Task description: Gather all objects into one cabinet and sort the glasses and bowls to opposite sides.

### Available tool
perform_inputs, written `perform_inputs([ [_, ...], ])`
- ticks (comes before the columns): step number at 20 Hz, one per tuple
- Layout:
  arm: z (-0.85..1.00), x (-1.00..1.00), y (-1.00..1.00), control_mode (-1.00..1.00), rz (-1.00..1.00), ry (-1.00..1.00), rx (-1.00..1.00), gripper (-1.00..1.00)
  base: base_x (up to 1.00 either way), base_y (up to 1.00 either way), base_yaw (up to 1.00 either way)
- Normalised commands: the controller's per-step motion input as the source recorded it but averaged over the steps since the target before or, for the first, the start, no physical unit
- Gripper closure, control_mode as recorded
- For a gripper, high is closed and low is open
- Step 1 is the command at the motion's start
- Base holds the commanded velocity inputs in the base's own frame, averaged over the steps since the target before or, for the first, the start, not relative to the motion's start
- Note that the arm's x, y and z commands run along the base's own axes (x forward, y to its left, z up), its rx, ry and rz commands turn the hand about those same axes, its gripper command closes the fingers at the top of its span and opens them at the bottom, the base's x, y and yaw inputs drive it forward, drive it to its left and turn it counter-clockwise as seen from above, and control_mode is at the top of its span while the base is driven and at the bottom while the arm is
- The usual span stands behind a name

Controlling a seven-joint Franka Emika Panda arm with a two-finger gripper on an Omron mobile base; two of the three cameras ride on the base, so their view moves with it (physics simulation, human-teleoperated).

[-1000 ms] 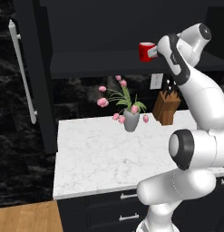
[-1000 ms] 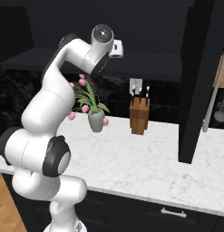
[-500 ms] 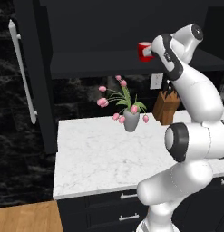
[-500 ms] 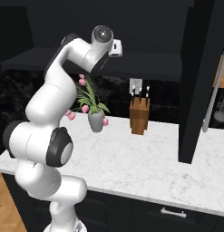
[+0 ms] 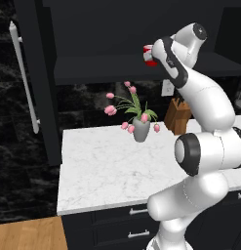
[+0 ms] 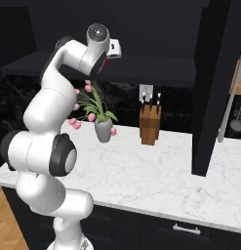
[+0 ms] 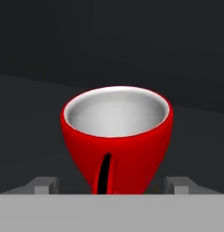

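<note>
A glossy red cup [image 7: 117, 138], white inside and tapering downward, sits centre frame between the spread gripper [image 7: 112, 185] fingertips [image 7: 43, 183]; contact is unclear. Its base is cut off.

I get dim, flat render; cabinet [image 5: 131, 34] interior near black, marble counter [image 5: 107, 166] bright, red cup [image 7: 117, 138] glossy, sharp.

arm mostly covers the red cup [image 5: 148, 54], and the gripper [image 7: 111, 190] fingertips are cut off at the bottom, grip unclear
</note>
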Motion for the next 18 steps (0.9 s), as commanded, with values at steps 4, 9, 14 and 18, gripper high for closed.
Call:
perform_inputs([
  [4, -0.09, 0.03, 0.49, -1.00, 0.03, 0.00, -0.08, 1.00, 0.00, 0.00, 0.00],
  [9, 0.00, 0.00, 0.04, -1.00, 0.00, 0.00, -0.01, 1.00, 0.00, 0.00, 0.00],
  [14, 0.00, 0.00, 0.00, -1.00, 0.00, 0.00, 0.00, 1.00, 0.00, 0.00, 0.00],
  [18, 0.00, 0.00, 0.00, -1.00, 0.00, 0.00, 0.00, 1.00, 0.00, 0.00, 0.00],
])
